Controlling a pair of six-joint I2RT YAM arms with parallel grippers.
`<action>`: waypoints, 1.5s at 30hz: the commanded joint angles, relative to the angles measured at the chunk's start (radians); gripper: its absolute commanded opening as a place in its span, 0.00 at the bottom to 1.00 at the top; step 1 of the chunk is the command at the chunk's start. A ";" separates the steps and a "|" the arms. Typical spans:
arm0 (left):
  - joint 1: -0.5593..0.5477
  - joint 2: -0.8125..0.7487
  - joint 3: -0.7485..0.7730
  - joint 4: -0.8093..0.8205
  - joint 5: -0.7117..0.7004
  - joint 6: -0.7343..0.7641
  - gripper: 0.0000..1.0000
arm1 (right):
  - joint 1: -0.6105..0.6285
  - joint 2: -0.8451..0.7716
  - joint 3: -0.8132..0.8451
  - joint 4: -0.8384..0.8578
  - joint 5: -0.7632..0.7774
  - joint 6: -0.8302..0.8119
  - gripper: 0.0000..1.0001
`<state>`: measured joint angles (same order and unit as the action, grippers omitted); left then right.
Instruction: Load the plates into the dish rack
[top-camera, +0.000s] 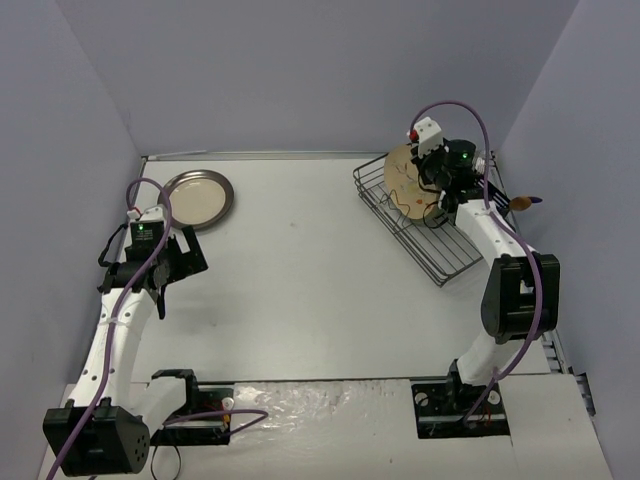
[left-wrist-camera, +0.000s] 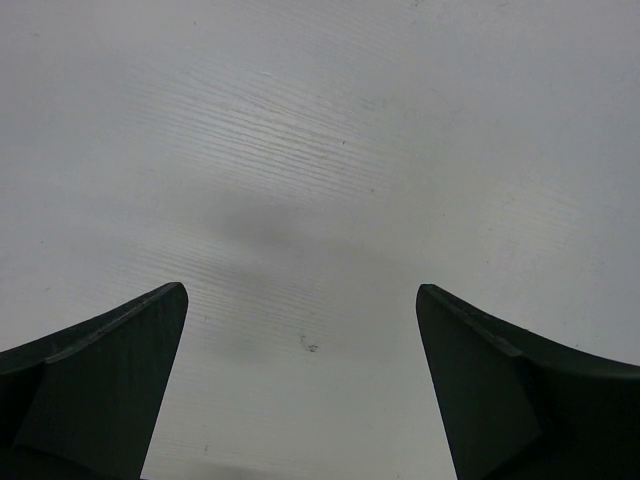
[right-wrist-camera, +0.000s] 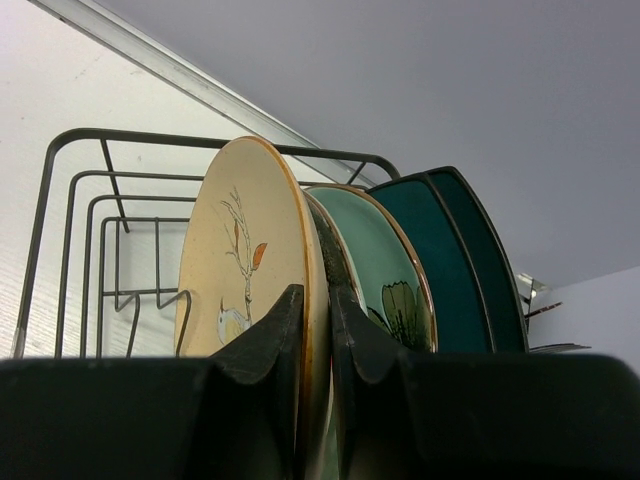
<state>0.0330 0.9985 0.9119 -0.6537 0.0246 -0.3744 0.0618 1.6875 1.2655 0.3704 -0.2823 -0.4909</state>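
On the worktop (top-camera: 320, 290) the dish rack (top-camera: 430, 250) at the far right holds two dark teal plates (right-wrist-camera: 455, 260), a mint plate (right-wrist-camera: 385, 265) and the cream floral plate (right-wrist-camera: 245, 270) upright, and the right pincer (right-wrist-camera: 315, 305) is closed on the floral one's rim. The grey-rimmed plate (top-camera: 197, 198) lies flat at the far left, not yet loaded, with the left pincer (left-wrist-camera: 300, 390) wide open and empty near it. Whether a second mint plate stands behind the floral one, I cannot tell.

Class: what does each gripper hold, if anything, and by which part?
The right gripper pinches the cream floral plate by its rim, upright in the dish rack. The left gripper holds nothing.
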 joint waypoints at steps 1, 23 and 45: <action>0.002 -0.004 0.038 0.022 -0.015 0.017 0.97 | 0.016 -0.028 0.015 0.205 0.004 -0.012 0.02; 0.011 -0.014 0.038 0.024 -0.032 -0.003 0.97 | 0.068 -0.188 -0.013 0.124 0.014 0.170 0.93; 0.204 0.412 -0.140 0.890 0.179 -0.664 0.96 | 0.125 -0.648 -0.619 0.603 -0.289 1.191 1.00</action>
<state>0.2059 1.2916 0.7427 -0.1233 0.1812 -0.8751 0.1487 1.0775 0.6479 0.7601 -0.4574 0.5820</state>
